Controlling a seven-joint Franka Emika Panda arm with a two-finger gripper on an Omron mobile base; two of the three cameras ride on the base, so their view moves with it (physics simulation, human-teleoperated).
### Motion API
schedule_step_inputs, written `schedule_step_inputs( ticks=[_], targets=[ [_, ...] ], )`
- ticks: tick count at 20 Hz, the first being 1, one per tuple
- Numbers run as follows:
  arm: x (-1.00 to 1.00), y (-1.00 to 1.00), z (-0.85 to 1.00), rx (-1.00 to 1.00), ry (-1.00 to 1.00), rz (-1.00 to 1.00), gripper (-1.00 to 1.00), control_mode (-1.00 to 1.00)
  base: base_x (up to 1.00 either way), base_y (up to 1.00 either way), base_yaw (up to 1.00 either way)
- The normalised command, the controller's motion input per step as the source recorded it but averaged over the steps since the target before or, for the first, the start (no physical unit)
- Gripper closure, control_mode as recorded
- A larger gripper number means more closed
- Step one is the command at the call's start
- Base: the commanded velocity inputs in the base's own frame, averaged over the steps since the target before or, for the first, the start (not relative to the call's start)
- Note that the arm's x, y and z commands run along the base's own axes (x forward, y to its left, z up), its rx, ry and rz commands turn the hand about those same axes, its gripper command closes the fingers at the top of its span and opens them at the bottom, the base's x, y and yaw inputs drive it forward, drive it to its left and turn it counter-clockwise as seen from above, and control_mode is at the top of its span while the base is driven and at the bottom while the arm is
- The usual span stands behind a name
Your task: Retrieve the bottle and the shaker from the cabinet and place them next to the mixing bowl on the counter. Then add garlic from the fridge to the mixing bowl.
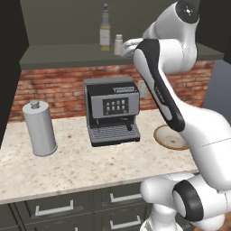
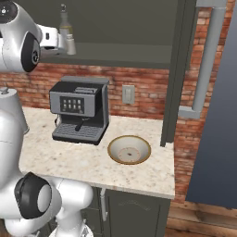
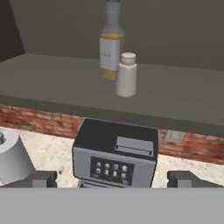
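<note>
So my pincer [image 3: 112, 179] is spread about as wide as it goes right now, the two dark fingertips [image 3: 41, 178] far apart and nothing between them, not touching anything. It's raised up at cabinet shelf height, pointing at the small white shaker with the rounded cap [image 3: 126, 74], which stands upright on the dark grey-green cabinet shelf [image 3: 183, 100]. Just behind the shaker, and a bit to the left from my hand's view, is the tall clear glass bottle with yellowish liquid and a pale label [image 3: 111, 41], also upright, the two nearly touching. Below the shelf there's the red brick backsplash [image 1: 58, 88], and against it sits the boxy grey and black coffee machine with a button panel [image 1: 111, 109] on the speckled beige stone counter [image 1: 67, 167]. Left of the machine stands a grey cylindrical canister with a knob lid [image 1: 39, 128]. To the machine's right, the round shallow mixing bowl with a tan rim [image 2: 129, 149] sits on the counter with nothing beside it yet.
</note>
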Motion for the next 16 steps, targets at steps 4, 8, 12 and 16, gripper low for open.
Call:
schedule_step_inputs(
  ticks=[4,8,12,16],
  targets=[
    [0.42,0.00,0.00,0.00,0.02,-0.13,-1.00,-1.00,0.00,0.00,0.00],
    [0.45,0.00,-0.05,0.00,0.00,-0.10,-1.00,-1.00,0.00,0.00,0.00],
    [0.41,0.00,-0.08,0.00,0.01,-0.01,-1.00,-1.00,0.00,0.00,0.00],
    [0.52,0.00,-0.03,0.03,0.00,0.02,-1.00,-1.00,0.00,0.00,0.00]
  ],
)
